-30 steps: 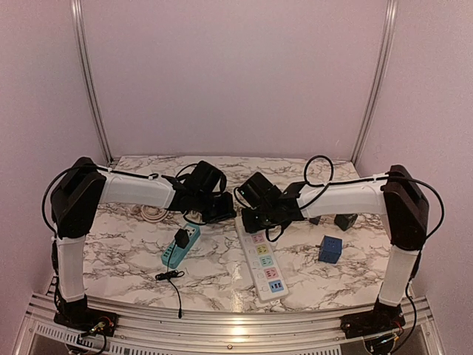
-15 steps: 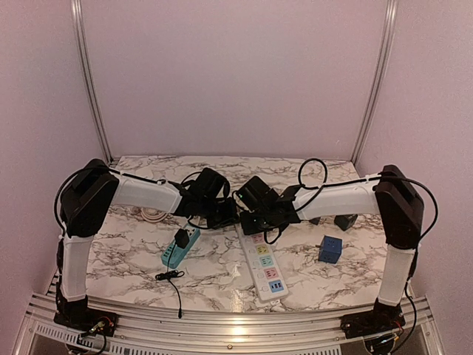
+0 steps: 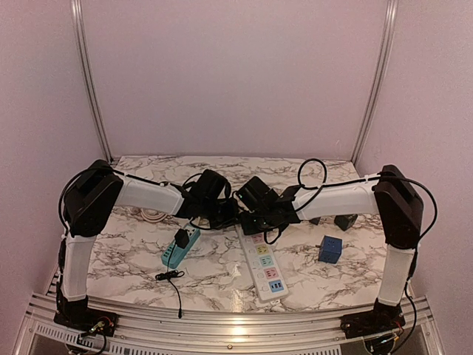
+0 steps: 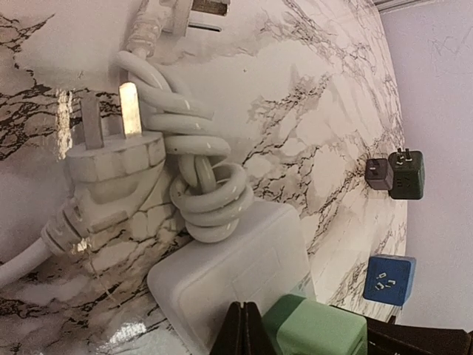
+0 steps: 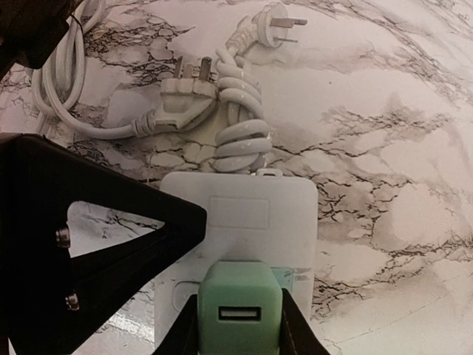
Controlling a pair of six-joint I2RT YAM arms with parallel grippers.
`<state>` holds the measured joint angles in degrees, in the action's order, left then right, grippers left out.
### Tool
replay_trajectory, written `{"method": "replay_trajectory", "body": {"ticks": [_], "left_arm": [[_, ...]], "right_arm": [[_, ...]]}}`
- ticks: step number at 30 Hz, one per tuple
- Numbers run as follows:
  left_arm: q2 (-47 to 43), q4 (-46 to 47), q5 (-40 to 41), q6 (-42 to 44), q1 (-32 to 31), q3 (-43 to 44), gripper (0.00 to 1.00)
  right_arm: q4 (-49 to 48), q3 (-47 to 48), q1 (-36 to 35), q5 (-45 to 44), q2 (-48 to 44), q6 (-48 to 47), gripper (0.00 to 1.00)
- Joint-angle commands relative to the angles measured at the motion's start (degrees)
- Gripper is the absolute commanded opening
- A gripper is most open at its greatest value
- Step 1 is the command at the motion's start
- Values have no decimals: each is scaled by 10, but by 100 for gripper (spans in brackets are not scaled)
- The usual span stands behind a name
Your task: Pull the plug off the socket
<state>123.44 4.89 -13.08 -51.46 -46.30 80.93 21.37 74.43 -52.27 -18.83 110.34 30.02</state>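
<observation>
- plug point(image 5: 240, 307) seated in strip point(image 5: 236, 214), lower centre of right wrist view; not pulled yet
- right gripper point(image 5: 240, 325) fingers clamped on plug sides; pull remains
- left gripper point(image 3: 222, 212) beside strip end; fingers shut

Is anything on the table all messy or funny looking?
Yes. The thick white cord at the far end of the white power strip is wound into a tight knotted bundle. A white flat-pronged plug lies loose beside it on the marble table. The green cube plug stands straight in the strip.

Left arm point(image 3: 148, 194), right arm point(image 3: 340, 198) meeting over white power strip point(image 3: 264, 262) (far end), teal strip point(image 3: 180, 246), blue cube point(image 3: 329, 249)
</observation>
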Motion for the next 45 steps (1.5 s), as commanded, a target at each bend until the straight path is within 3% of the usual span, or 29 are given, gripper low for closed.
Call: {"method": "replay_trajectory", "body": {"ticks": [1, 13, 45], "left_arm": [[33, -62, 18, 9, -5, 1, 0], [40, -118, 48, 15, -11, -16, 0], [42, -145, 69, 23, -19, -10, 0]], "right_arm": [[0, 27, -2, -7, 10, -2, 25], [3, 47, -5, -26, -8, -9, 16], [-2, 11, 9, -29, -96, -1, 15]]}}
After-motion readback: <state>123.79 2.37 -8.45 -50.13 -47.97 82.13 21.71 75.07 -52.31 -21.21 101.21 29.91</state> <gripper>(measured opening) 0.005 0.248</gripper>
